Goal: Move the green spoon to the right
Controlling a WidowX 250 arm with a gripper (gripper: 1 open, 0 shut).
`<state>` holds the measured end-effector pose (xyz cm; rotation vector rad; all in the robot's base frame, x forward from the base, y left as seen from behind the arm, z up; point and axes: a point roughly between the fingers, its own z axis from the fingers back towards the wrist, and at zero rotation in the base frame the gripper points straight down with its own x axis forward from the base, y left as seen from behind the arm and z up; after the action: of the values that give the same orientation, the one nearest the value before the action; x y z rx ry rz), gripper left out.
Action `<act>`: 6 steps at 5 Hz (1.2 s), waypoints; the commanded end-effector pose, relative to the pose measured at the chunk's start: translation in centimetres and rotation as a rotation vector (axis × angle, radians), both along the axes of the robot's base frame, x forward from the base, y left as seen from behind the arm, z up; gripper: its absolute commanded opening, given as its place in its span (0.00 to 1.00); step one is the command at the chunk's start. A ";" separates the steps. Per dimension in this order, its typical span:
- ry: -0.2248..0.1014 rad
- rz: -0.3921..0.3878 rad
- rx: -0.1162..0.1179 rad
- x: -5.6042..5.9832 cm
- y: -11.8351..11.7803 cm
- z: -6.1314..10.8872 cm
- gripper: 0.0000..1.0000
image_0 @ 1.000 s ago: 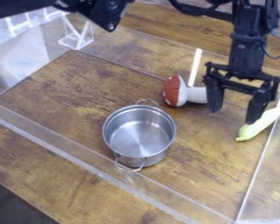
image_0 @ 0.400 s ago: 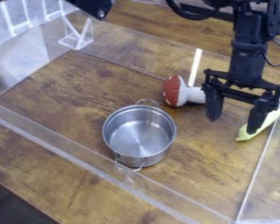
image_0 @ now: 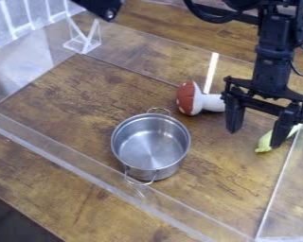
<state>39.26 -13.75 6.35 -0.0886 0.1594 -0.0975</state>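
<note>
The green spoon [image_0: 267,142] lies on the wooden table near the right edge. Its lower yellow-green end and some of its upper part show; the middle is hidden behind a finger. My gripper [image_0: 260,117] points straight down and stands open just above the table. Its right finger [image_0: 290,121] is over the spoon's middle and its left finger [image_0: 233,113] is beside the toy mushroom. Nothing is held between the fingers.
A red-brown-capped toy mushroom [image_0: 192,97] lies just left of the gripper, with a thin cream-white stick [image_0: 212,70] behind it. A steel pot [image_0: 151,144] stands in the middle front. A clear plastic wall [image_0: 283,194] borders the table at the right and front.
The gripper has stayed open and barely shifted. Its right finger now covers more of the green spoon than before. The spoon, the mushroom and the pot have not moved.
</note>
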 end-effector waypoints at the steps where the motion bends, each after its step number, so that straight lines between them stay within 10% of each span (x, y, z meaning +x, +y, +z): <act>1: -0.112 0.009 -0.021 0.1 -0.7 4.3 1.00; 6: -0.146 0.068 -0.013 0.4 -0.8 4.0 1.00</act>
<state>39.21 -14.29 5.31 -0.0677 0.1365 -0.0250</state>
